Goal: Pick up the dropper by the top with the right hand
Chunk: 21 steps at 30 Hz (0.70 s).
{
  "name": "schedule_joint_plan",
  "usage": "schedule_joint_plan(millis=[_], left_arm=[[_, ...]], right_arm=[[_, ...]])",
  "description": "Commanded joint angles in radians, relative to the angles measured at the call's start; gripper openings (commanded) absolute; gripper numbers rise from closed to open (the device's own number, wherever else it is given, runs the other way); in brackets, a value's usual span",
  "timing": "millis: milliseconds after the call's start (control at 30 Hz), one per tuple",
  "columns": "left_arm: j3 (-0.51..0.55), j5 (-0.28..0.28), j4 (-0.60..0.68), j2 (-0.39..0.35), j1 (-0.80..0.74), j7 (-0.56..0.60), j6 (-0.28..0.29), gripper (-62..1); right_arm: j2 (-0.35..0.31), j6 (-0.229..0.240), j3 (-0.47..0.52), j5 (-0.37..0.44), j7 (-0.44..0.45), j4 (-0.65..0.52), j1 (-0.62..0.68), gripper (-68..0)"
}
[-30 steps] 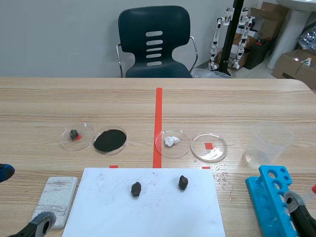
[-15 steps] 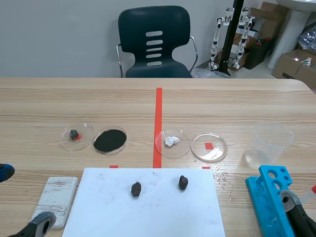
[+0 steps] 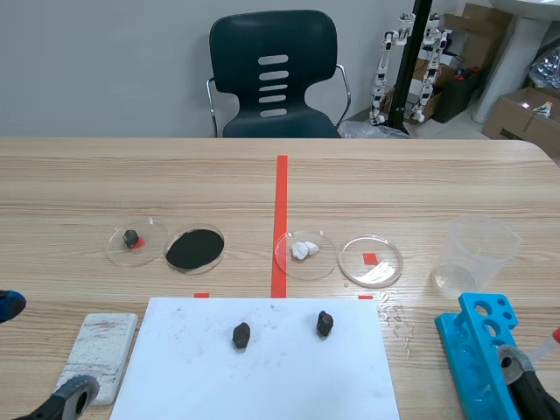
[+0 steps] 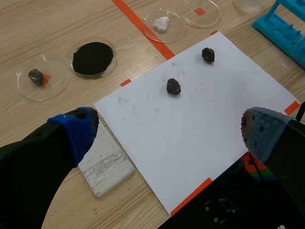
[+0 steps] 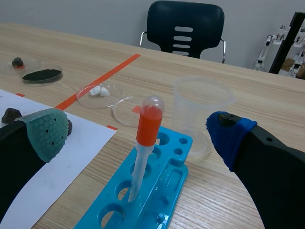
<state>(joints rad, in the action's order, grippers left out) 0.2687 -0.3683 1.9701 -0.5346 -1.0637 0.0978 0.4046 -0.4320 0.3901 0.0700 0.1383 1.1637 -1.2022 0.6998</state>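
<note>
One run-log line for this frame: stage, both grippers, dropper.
stage: pre-grasp | right gripper: open, dropper ahead, ungripped | dropper: upright in blue rack | left gripper: open by white tile

We count: 4 dishes [image 3: 387, 265]; 2 rocks [image 3: 241, 335] on sheet [image 3: 262, 381]; 1 beaker [image 3: 477, 249]; 1 rack [image 3: 477, 359]; 1 dropper [image 5: 147, 129]; 1 tile [image 3: 98, 350]; 1 chair [image 3: 274, 74].

There's the dropper [image 5: 145, 138] standing in the rack [image 3: 468, 359] at the table's [image 3: 394, 175] right, beaker [image 3: 477, 249] just behind, sheet [image 3: 262, 376] leftward carrying two lumps [image 3: 241, 335], four dishes [image 3: 385, 267] beyond.
</note>
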Motion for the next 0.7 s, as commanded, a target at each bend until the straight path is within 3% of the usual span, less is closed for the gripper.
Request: schedule_joint_plan(millis=[0,300,667], left_arm=[[0.001,-0.010,0.008,0.007,0.003,0.013,0.002,1.4],[0.001,-0.010,0.008,0.007,0.003,0.013,0.002,1.4],[0.001,-0.010,0.008,0.007,0.003,0.013,0.002,1.4]], right_arm=[[-0.008,0.003,0.009,0.011,0.022,-0.014,0.015,-7.1],[-0.008,-0.001,0.009,0.019,0.039,-0.014,0.020,-7.4],[-0.008,-0.005,0.009,0.024,0.031,-0.014,0.014,-24.5]])
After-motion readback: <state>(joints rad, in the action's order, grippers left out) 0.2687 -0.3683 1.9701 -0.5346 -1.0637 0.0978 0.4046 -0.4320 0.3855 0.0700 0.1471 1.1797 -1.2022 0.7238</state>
